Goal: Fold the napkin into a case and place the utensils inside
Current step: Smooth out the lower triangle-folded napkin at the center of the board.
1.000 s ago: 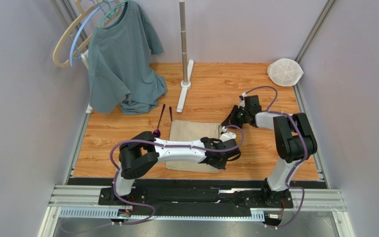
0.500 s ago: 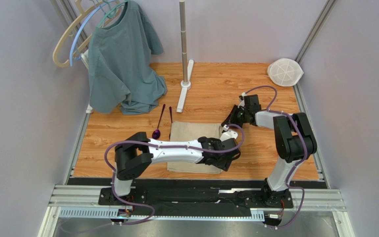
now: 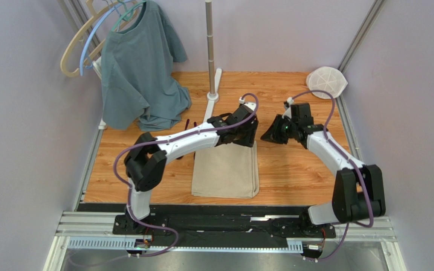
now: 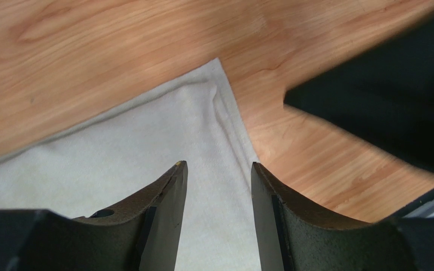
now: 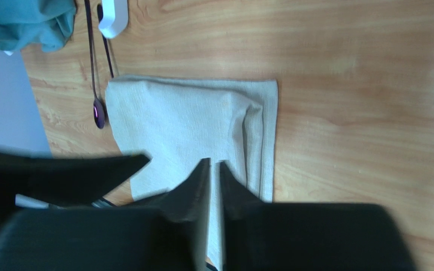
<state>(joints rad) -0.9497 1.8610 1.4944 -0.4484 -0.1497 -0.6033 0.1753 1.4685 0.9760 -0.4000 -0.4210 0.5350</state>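
The left arm point(image 3: 191, 138) stretches diagonally across the wooden table point(image 3: 298, 169), with the left gripper point(image 4: 216, 166) hovering, jaws apart and empty, over the folded napkin's point(image 3: 225, 169) far right corner. Beside that corner the right gripper point(image 5: 212, 164) points down, jaws barely parted and empty. Two spoons point(image 5: 98, 113) lie off the napkin's far left corner.

Grey-green T-shirt point(image 3: 140, 73) on hangers point(image 3: 78, 48), far-L corner; metal pole point(image 3: 209, 39) w/ white base point(image 3: 211, 110), far centre; white mesh disc point(image 3: 327, 82), far-R corner; wood tabletop point(image 3: 298, 169).
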